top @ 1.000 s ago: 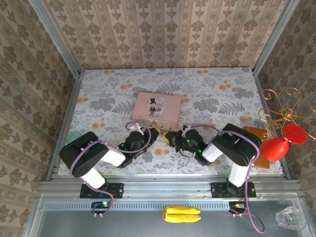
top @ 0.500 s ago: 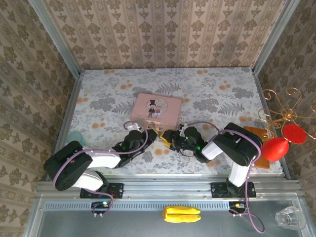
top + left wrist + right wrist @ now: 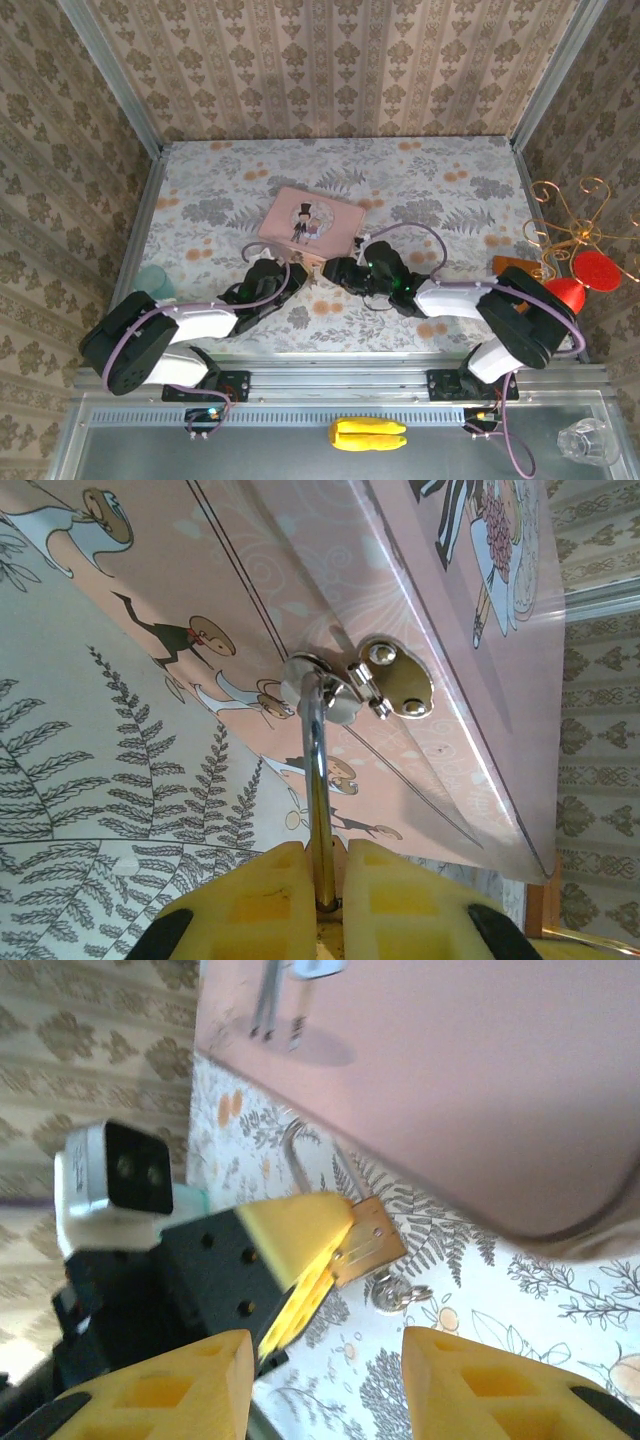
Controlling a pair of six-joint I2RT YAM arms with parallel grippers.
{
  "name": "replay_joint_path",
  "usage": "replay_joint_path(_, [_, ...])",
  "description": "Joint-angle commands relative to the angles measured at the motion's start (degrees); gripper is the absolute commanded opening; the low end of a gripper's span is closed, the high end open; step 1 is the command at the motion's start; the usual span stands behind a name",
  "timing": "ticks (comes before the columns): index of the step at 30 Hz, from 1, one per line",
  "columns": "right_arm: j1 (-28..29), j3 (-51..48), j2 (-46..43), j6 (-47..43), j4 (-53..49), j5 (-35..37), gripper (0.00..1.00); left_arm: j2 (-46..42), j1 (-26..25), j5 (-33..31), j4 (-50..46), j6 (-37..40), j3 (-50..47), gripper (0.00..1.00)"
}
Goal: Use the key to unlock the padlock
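Top view: pink rectangular tin with a cartoon couple sits mid-table on the floral-print tabletop. The left gripper and right gripper meet just near of the tin's near wall, tips close together. The lock is too small to make out here. There is open table left, right and near of the tin, and the wallpapered walls are well apart, so room is tight only toward the tin. Left wrist view: tiny brass padlock with a thin silvery shackle, the shackle threaded through the tin's chrome hasp loop. The yellow fingers are pressed together on the lock below it, with the body hidden between them. Right wrist view: left gripper clamps the brass body, which pokes out beside its yellow finger. The right gripper's own fingers are spread apart, holding nothing, near the lock. Small silvery metal key hangs touching the body's lower end; can't tell if it's seated in the keyhole. Judgement: lock and key are light, stiff, slick metal. The key is a sliver that could easily slip or skew, so pinch its flat head squarely and turn gently. The hasp tethers the lock, leaving little slack.
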Motion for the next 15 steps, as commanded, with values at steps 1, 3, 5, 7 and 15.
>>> replay_joint_path(1, [2.9,2.5,-4.2,-14.1,-15.1,10.1,0.45,-2.1,0.8,1.2,1.4,1.7,2.3,0.0])
replay_joint_path(3, [4.2,2.7,-7.2,-17.3,-17.7,13.8,0.45,-2.5,0.8,0.9,1.2,0.7,2.0,0.0])
replay_joint_path(5, [5.9,3.2,-7.9,-21.4,-18.9,16.7,0.45,-2.7,0.8,0.9,1.2,0.2,1.8,0.0])
replay_joint_path(7, [8.6,2.3,-8.1,-28.2,-15.4,17.6,0.45,-3.0,0.9,1.1,1.2,-0.7,1.8,0.0])
replay_joint_path(15, [16.3,-6.2,-7.3,-50.4,5.7,21.1,0.47,-5.3,0.5,1.8,-0.8,-2.7,1.1,0.0])
